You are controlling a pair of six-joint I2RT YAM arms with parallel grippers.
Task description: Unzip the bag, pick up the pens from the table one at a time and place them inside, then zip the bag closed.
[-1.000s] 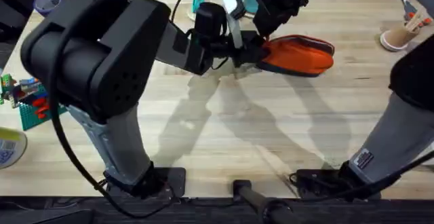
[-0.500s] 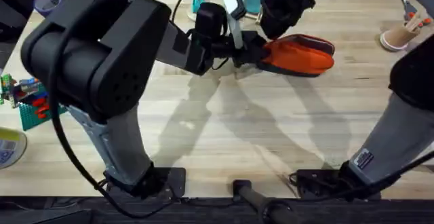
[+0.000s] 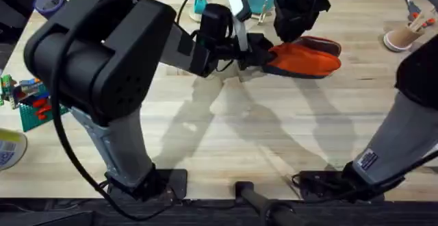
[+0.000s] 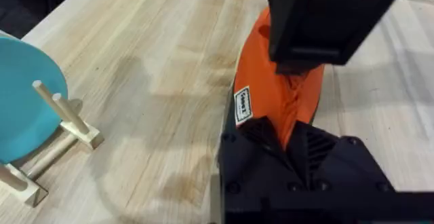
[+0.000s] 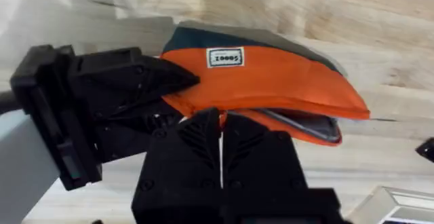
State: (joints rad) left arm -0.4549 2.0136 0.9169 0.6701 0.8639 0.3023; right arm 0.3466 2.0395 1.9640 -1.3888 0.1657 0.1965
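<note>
- Light wood table point(image 3: 274, 137) with plank lines, holding the orange bag point(image 3: 308, 57) near its far edge.
- Bag lying on its side, dark blue underneath, small white label on the orange cloth.
- Mouth of the bag partly open in the right wrist view, grey lining showing inside; cannot tell if anything is in it.
- Left gripper point(image 3: 263, 53) at the near-left end of the bag, black fingers pinched tight on the orange cloth.
- Same pinch seen in the left wrist view, with the bag point(image 4: 285, 95) squeezed between the two black fingers point(image 4: 254, 146).
- Right gripper point(image 3: 295, 22) just above the bag, at its top edge.
- Right gripper's fingers point(image 5: 196, 139) pressed together right at the bag's point(image 5: 271, 81) open zipper edge; cannot tell for sure what is caught between them.
- Pink cup point(image 3: 398, 40) far to the right of the bag, with pale wooden sticks standing in it.
- Teal round thing on a little wooden peg stand point(image 4: 64, 119), to the left of the bag and behind it.
- Toy blocks point(image 3: 31, 103) far off to the left of the bag.
</note>
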